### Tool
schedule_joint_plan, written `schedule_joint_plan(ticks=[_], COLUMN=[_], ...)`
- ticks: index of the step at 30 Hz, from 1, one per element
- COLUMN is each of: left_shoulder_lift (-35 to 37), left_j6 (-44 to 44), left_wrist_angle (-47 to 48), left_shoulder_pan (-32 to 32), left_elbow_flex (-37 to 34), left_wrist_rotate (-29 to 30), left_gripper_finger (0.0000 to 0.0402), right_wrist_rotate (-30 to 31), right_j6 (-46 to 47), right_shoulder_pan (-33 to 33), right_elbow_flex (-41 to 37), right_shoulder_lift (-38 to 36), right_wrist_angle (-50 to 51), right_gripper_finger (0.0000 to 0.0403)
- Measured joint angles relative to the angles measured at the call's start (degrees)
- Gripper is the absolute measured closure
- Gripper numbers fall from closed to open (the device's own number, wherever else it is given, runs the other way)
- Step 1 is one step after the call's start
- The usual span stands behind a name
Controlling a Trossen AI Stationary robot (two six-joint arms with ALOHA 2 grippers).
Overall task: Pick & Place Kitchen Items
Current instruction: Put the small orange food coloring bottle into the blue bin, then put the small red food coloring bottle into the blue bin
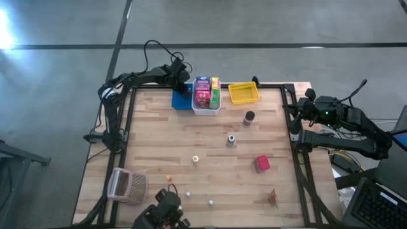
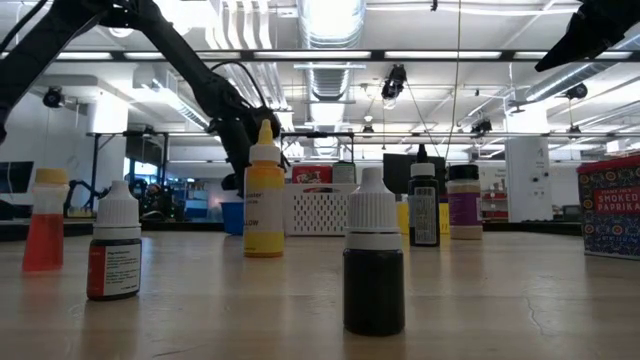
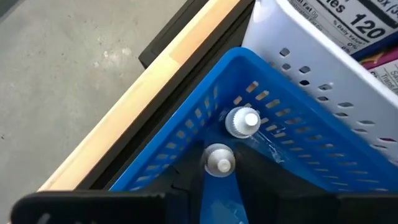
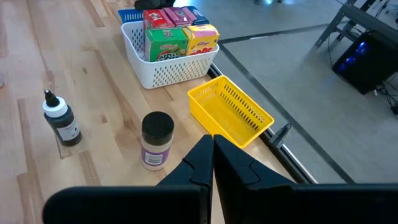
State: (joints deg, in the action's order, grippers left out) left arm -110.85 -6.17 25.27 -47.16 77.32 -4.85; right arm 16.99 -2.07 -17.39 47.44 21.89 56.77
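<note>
The left hand [image 3: 219, 177] hovers in the blue bin [image 3: 186, 134], its grip on a white-capped dropper bottle [image 3: 219, 163] impossible to judge. Light, rigid, slick plastic: best pinched below the cap. Right hand [image 4: 213, 163] waits clenched, empty, beside the tabletop [image 1: 210, 137].

Two small white-capped bottles [image 3: 233, 140] lie inside the blue bin [image 3: 186, 134], one between the left gripper's fingers, the other just past them. A white bin [image 3: 336, 74] holding boxes stands beside it at the wooden table edge [image 3: 149, 81].
</note>
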Motion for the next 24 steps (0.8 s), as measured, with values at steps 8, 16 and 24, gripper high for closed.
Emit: schedule_joint_plan(ticks=[8,16,24], left_shoulder_lift=[0.0,0.1,0.4], left_j6=[-1.4,-2.0,-4.8], left_wrist_angle=[0.3,1.4,15.4], left_shoulder_pan=[0.0,0.0,0.0], left_elbow_flex=[0.4,2.6,9.6], left_wrist_rotate=[0.3,-0.1,-0.1], left_gripper_finger=[0.0297,0.0296,0.0296], right_wrist_rotate=[0.0,0.0,0.0], right_j6=[0.0,0.1,0.1], right_shoulder_pan=[0.0,0.0,0.0], right_elbow_flex=[0.0,0.0,0.0], right_shoulder_lift=[0.0,0.0,0.0], right_wrist_angle=[0.0,0.0,0.0], right_gripper_finger=[0.0394,0.0394,0.0394])
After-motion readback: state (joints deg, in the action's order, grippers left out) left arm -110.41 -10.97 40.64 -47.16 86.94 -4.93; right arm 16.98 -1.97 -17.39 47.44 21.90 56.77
